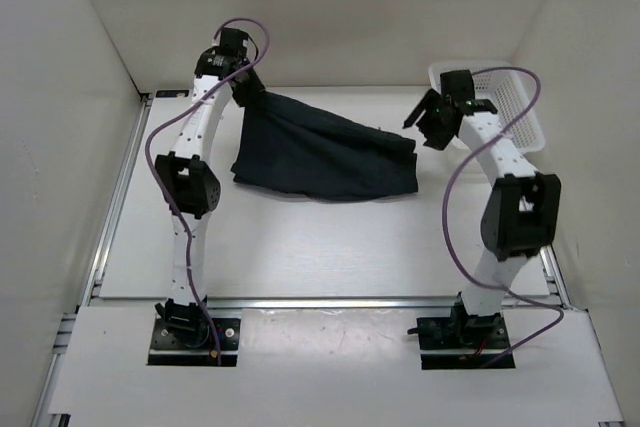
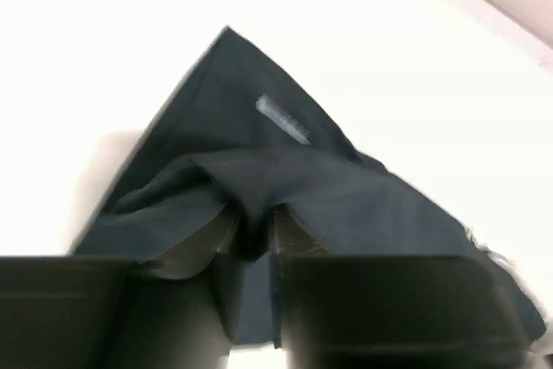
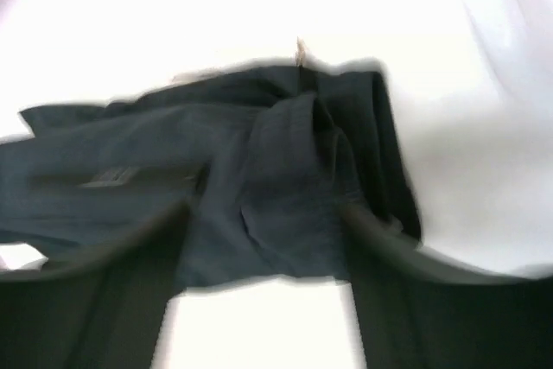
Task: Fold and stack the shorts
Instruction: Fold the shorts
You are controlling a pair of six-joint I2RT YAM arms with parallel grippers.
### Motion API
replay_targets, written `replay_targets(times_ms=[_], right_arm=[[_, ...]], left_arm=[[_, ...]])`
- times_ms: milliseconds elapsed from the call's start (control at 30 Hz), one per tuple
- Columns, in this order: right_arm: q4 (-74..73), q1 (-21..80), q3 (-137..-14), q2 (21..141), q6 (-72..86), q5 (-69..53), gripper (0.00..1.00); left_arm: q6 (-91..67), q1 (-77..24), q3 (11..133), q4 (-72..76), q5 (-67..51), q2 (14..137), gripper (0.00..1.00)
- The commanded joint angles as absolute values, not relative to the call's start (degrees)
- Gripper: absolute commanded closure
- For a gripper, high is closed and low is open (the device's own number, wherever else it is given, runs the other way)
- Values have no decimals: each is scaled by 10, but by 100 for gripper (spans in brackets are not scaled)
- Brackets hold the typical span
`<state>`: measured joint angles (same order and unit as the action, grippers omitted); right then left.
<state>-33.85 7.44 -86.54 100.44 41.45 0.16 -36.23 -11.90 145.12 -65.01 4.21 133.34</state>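
We see the left gripper [image 2: 253, 235] clamped on the shorts [image 1: 320, 152] at their far left corner; the right gripper [image 1: 418, 119] hangs, fingers apart, beside their right edge.

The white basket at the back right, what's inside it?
Nothing shows in the visible part of the basket. The right arm covers its left side, so whatever lies there is hidden.

The small label [image 2: 283, 119] on the shorts [image 2: 259, 179] is unreadable.
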Motion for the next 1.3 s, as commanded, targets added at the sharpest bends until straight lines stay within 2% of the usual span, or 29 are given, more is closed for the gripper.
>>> replay_targets(times_ms=[0,33,67,167,300,333,400,567,733,900,967,1000,1100,1133,1167,1200,1233,1267], right_arm=[[-318,64,-954,1082,406,17,20],[-324,64,-976,1082,406,11,11],[-319,64,-976,1082,401,11,9],[-306,84,-910,1024,389,52,1],[-301,97,-786,934,382,44,1],[-301,97,-759,921,388,36,1],[-301,97,-688,895,394,14,1],[-275,91,-621,889,406,-54,1],[-245,76,-623,932,425,-99,1],[-215,76,-654,998,431,-105,1],[-199,76,-662,1025,431,-105,5],[-199,76,-671,1034,436,-105,7],[-186,70,-683,1054,442,-99,24],[-186,70,-683,1054,442,-99,39],[-186,70,-683,1054,442,-83,48],[-186,70,-683,1059,442,-83,56],[-186,70,-676,1059,442,-83,75],[-186,70,-667,1059,436,-83,84]], left_arm=[[-336,-83,1518,-578,-2,1382,27],[-331,-83,1533,-573,-2,1392,5],[-330,-83,1541,-573,-2,1397,0],[-322,-77,1472,-565,-31,1349,0],[-294,-77,1312,-565,17,1220,0],[-294,-72,1239,-565,17,1201,0],[-294,-66,1168,-565,1,1159,0],[-289,-61,999,-565,-43,1150,0],[-295,-55,933,-529,-73,1170,0],[-313,-44,928,-510,-72,1206,0],[-313,-44,937,-510,-72,1225,0],[-313,-44,952,-510,-72,1232,3],[-318,-44,959,-504,-65,1245,29],[-323,-44,959,-504,-59,1245,41],[-323,-44,959,-504,-59,1239,65],[-329,-44,946,-504,-54,1239,80],[-329,-44,940,-504,-48,1231,90],[-329,-44,933,-504,-47,1231,90]])
